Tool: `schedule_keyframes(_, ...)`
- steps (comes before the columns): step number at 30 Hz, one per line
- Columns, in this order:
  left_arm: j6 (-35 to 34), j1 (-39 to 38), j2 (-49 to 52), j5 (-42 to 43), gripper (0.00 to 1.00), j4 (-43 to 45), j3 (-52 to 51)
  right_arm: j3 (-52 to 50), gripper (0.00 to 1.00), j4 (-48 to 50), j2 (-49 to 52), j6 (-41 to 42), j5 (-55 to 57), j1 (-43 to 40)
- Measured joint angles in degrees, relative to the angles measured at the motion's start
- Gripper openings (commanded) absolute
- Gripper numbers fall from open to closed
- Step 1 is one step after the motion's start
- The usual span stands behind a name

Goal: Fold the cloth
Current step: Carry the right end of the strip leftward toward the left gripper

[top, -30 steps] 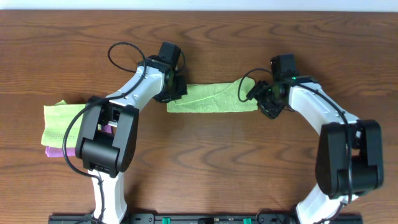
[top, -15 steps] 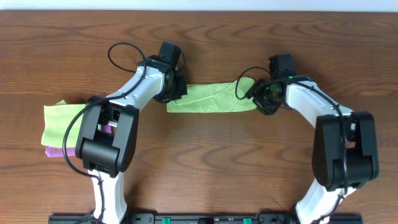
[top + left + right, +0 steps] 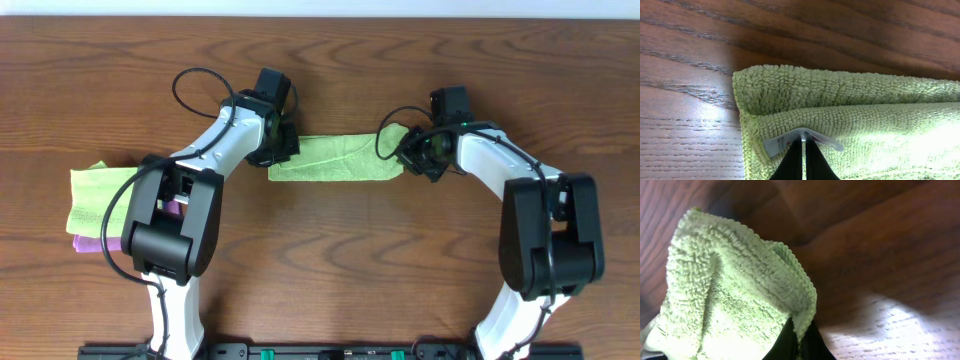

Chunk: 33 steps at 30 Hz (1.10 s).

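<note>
A light green cloth point(image 3: 335, 159) lies folded into a long strip across the middle of the wooden table. My left gripper point(image 3: 283, 148) is shut on the strip's left end; in the left wrist view its tips point(image 3: 804, 145) pinch the cloth point(image 3: 850, 110) right at a white care label point(image 3: 785, 141). At the strip's right end my right gripper point(image 3: 408, 150) is shut on the hem, and the right wrist view shows the cloth point(image 3: 730, 295) edge clamped between the dark fingers point(image 3: 801, 335), the corner bunched up off the table.
A second folded green cloth point(image 3: 95, 195) rests on a purple one point(image 3: 88, 243) at the table's left side. Both arm bases point(image 3: 330, 350) stand at the front edge.
My right gripper has closed on the cloth's right corner and shifted slightly left. The left gripper has kept its hold without moving.
</note>
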Motion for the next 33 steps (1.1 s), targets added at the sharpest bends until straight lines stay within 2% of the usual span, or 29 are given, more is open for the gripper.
schedule_keyframes(16, 0.0, 0.0, 0.0, -1.4, 0.06, -0.7, 0.0, 3.1, 0.01, -2.7, -0.3, -6.5, 0.0, 9.5)
schedule_keyframes(23, 0.0, 0.0, 0.0, -2.5, 0.06, -1.2, 0.0, 8.0, 0.01, -8.3, -2.4, -9.4, 3.5, 9.7)
schedule_keyframes(33, 0.0, 0.0, 0.0, -2.6, 0.06, -1.2, 0.0, 10.9, 0.01, -8.5, -6.2, -11.2, 4.0, 9.8)
